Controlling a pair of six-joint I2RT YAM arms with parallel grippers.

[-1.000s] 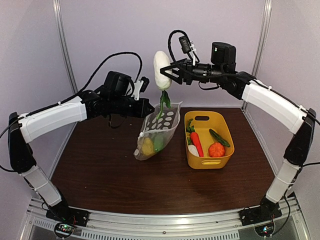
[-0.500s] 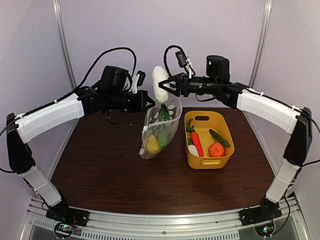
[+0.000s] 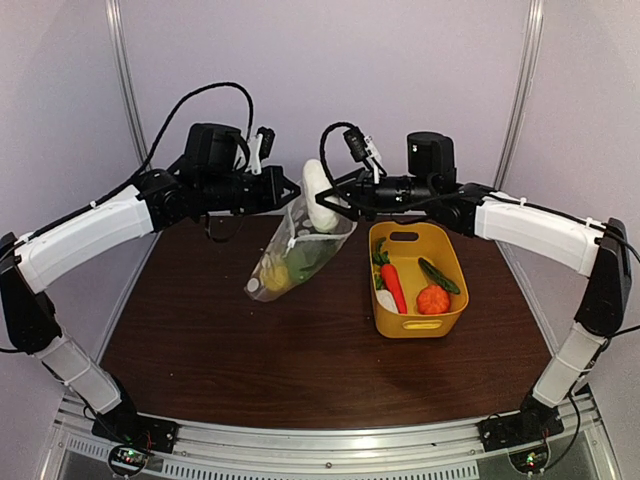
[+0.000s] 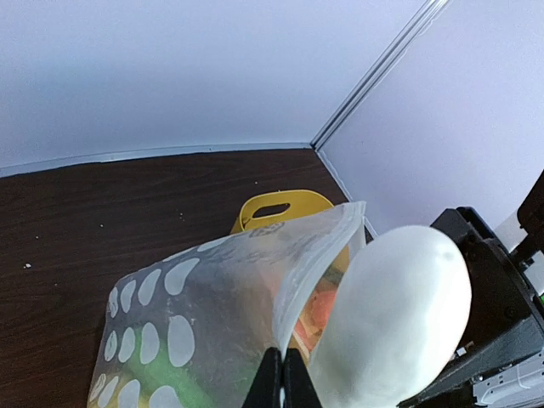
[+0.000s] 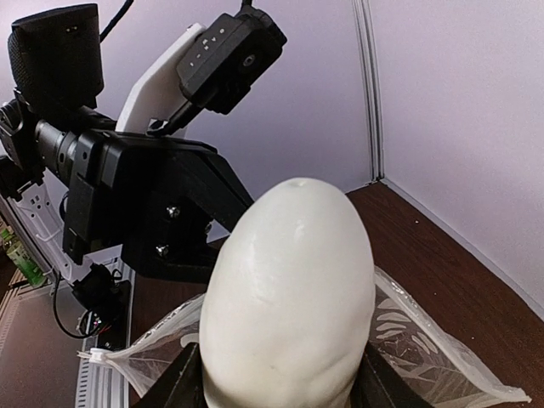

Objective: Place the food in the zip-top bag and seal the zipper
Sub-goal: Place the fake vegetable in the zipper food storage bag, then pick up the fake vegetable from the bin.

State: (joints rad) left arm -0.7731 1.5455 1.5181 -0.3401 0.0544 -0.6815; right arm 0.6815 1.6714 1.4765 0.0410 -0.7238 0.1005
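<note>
Shows L gripper point(image 3: 292, 190) pinched shut on mouth edge of zip-top bag point(image 3: 298, 252), fingertips together w/ plastic betw. them. Holds bag up off desk point(image 3: 230, 340), over middle toward far edge, mouth gaping toward R side, bottom tilted down toward L edge. Shows R gripper point(image 3: 338, 196) clamped around white radish point(image 3: 318, 195), one finger each side of its lower part. Keeps radish upright right at bag mouth, rounded top above rim; cannot tell if lower end is inside. Inside bag: yellow piece point(image 3: 272, 275) & green piece point(image 3: 302, 262) low down. Zipper point(image 3: 320, 237) as pale strip along open rim, unsealed. To R, yellow basket point(image 3: 452, 262) on desk near far R corner, w/ red piece point(image 3: 393, 287), orange piece point(image 3: 433, 299), cucumber point(image 3: 438, 275).
</note>
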